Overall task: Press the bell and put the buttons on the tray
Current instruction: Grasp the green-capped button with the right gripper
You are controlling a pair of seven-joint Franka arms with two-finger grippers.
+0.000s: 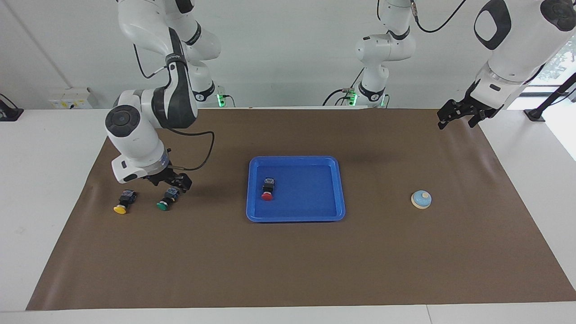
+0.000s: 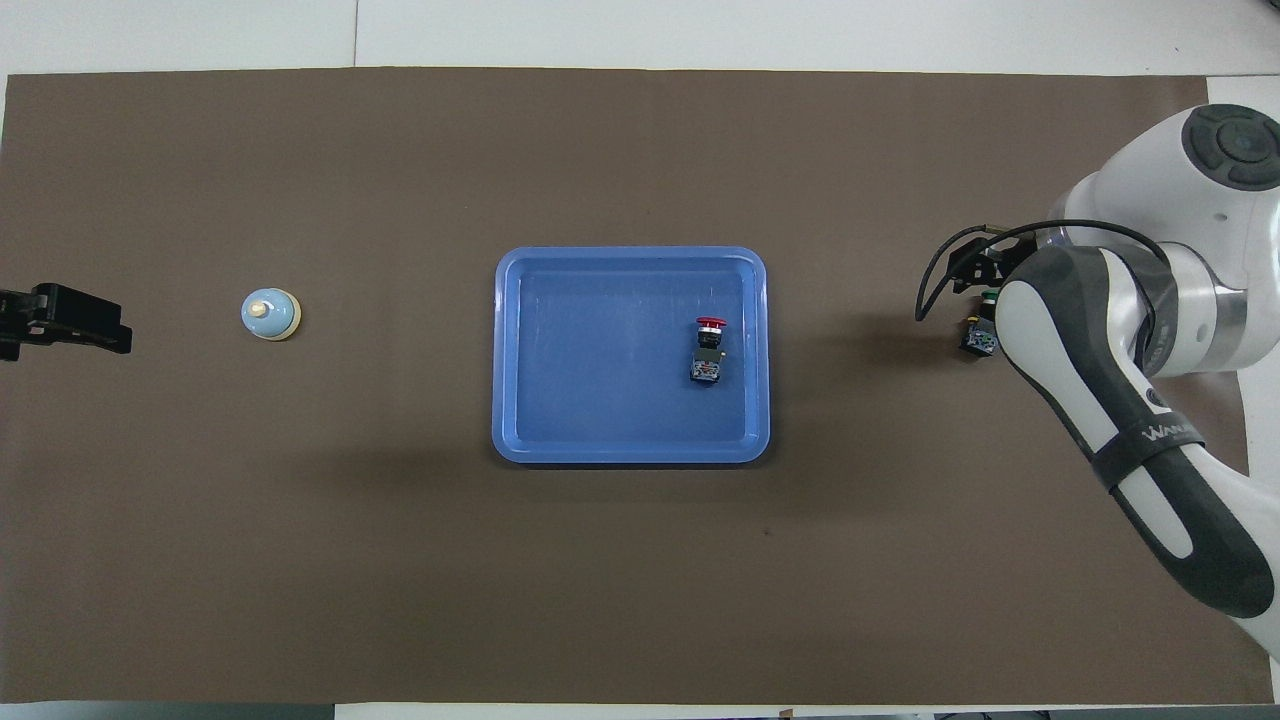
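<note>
The blue tray (image 1: 294,218) lies mid-table, also in the overhead view (image 2: 630,455). The red button (image 1: 267,189) lies on its side in the tray, toward the right arm's end (image 2: 710,345). The green button (image 1: 165,200) and yellow button (image 1: 123,202) lie on the mat toward the right arm's end. My right gripper (image 1: 172,183) is open and empty, low over the green button's black body (image 2: 979,340). The arm hides the yellow button from overhead. The bell (image 1: 421,199) stands toward the left arm's end (image 2: 270,314). My left gripper (image 1: 458,118) waits open, raised over the mat's edge.
A brown mat (image 1: 288,270) covers the table, with white table surface around its edges. The left arm's white base (image 1: 380,49) stands at the robots' end of the table.
</note>
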